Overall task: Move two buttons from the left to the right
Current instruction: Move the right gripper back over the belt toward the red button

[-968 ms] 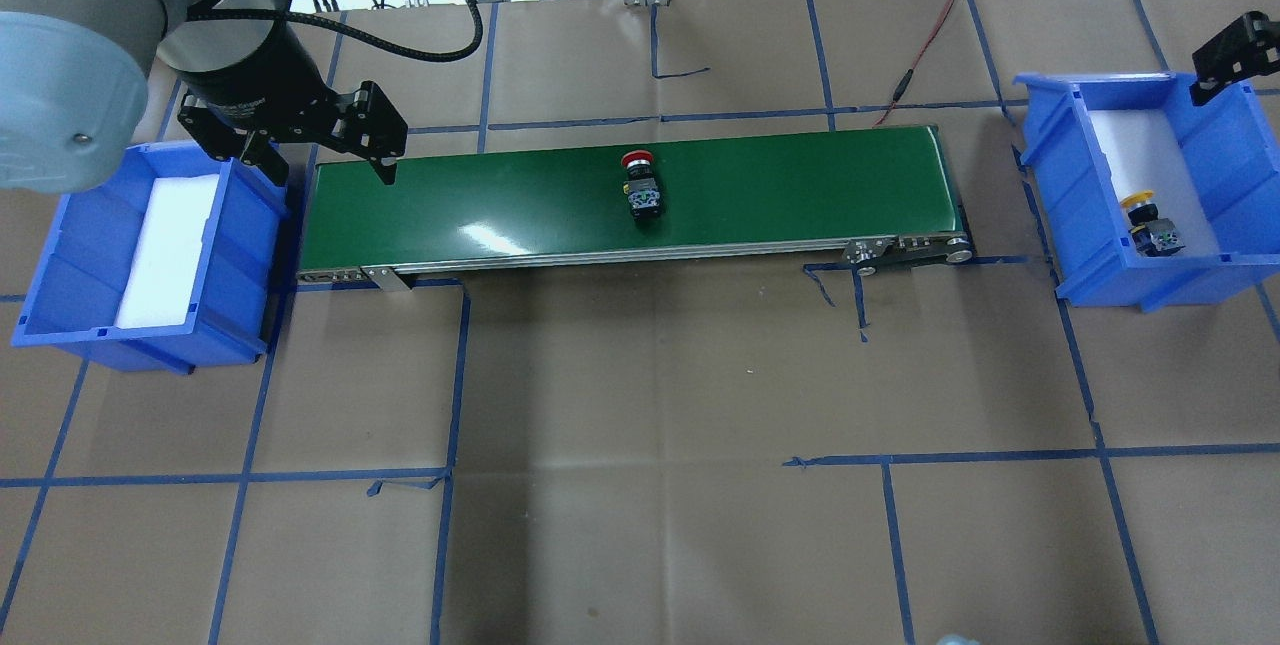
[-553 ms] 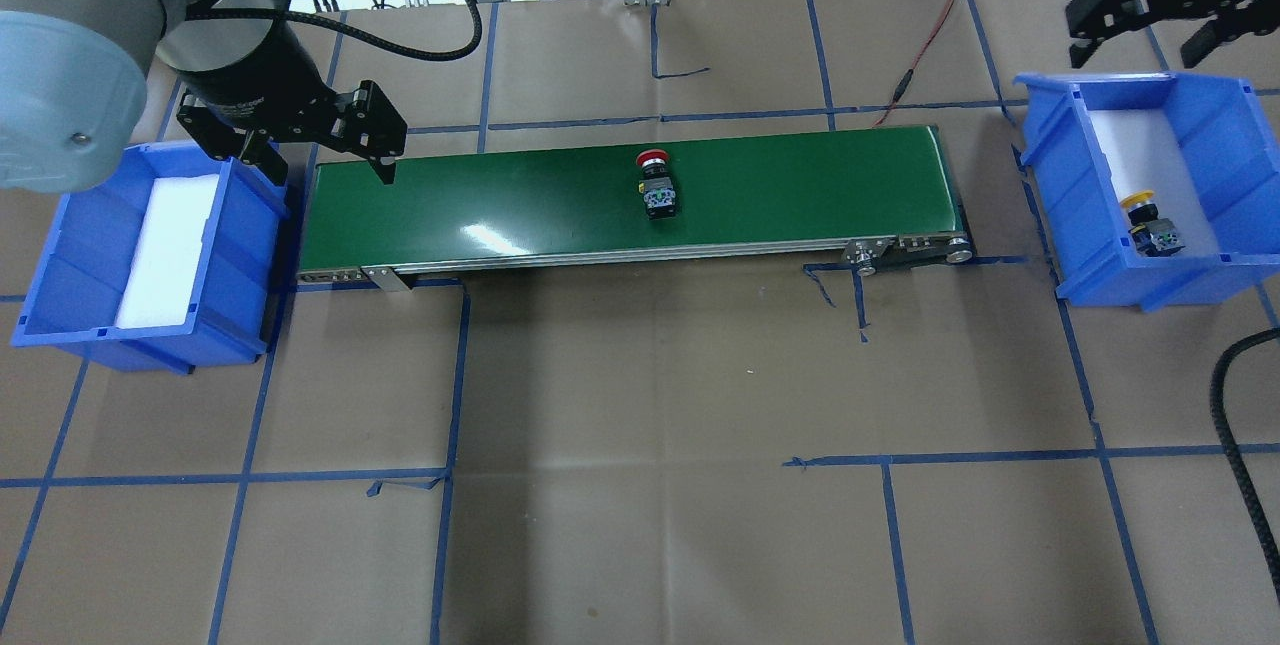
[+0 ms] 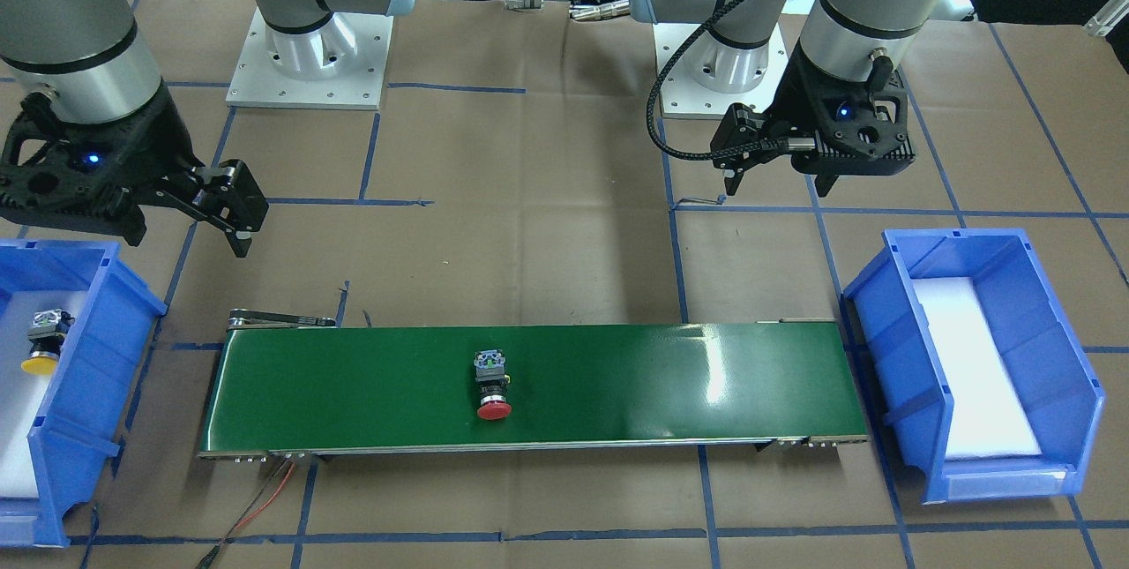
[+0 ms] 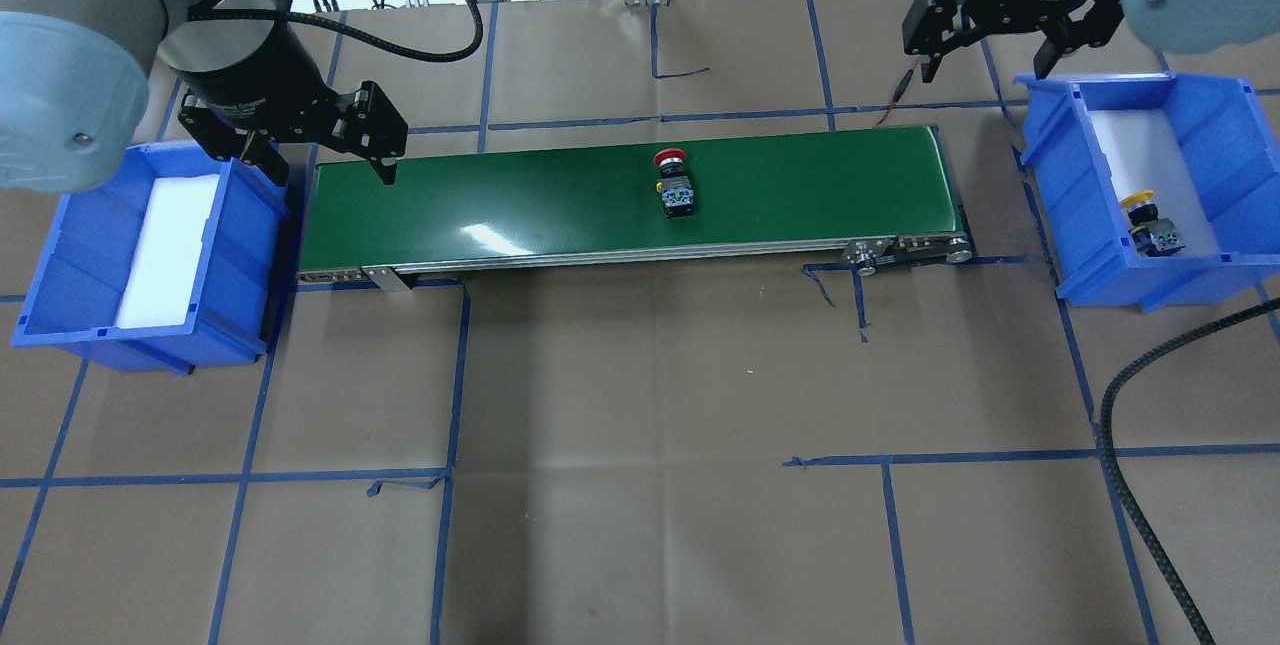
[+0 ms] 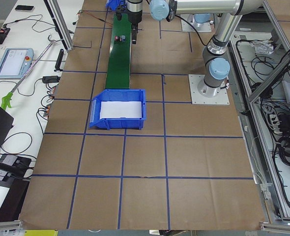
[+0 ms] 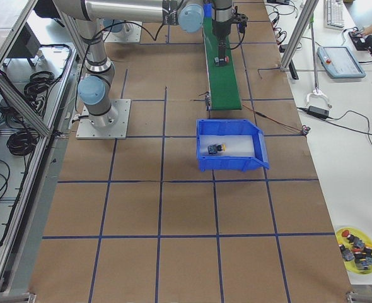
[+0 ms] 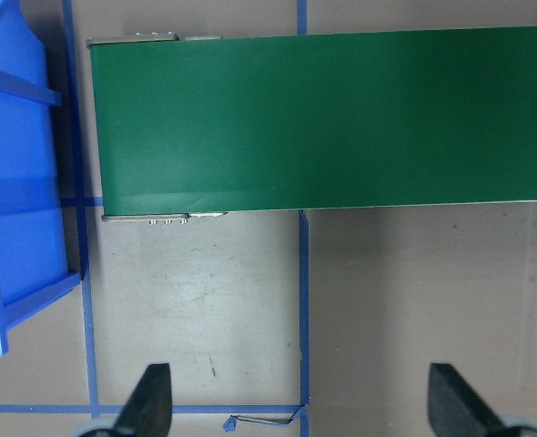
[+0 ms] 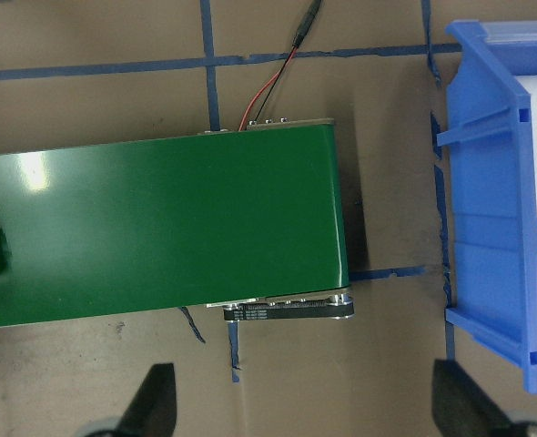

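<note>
Roughly mid-belt, a little right of the overhead frame's centre, the red button lies on its side on the green conveyor belt. Its long axis runs across the belt's width, close to vertical in that frame. The red cap points toward the top edge and the grey-green rear block toward the bottom, its rear end leaning slightly right. In the front-facing view the cap points toward the bottom edge instead.

The yellow button lies in the right-hand blue bin at the overhead frame's right side, on the white liner near its lower end. Its axis is diagonal, with the yellow cap to the upper left and the rear block to the lower right.

At the upper left of the overhead frame hangs the left gripper, seen against the belt's left end and the corner of the left-hand blue bin. Its jaws are spread wide with nothing between them. In its wrist view the fingertips stand far apart over brown paper, below the belt's end.

At the upper right hangs the right gripper, above the belt's right end and the bin's top corner. It too is spread wide and empty.
</note>
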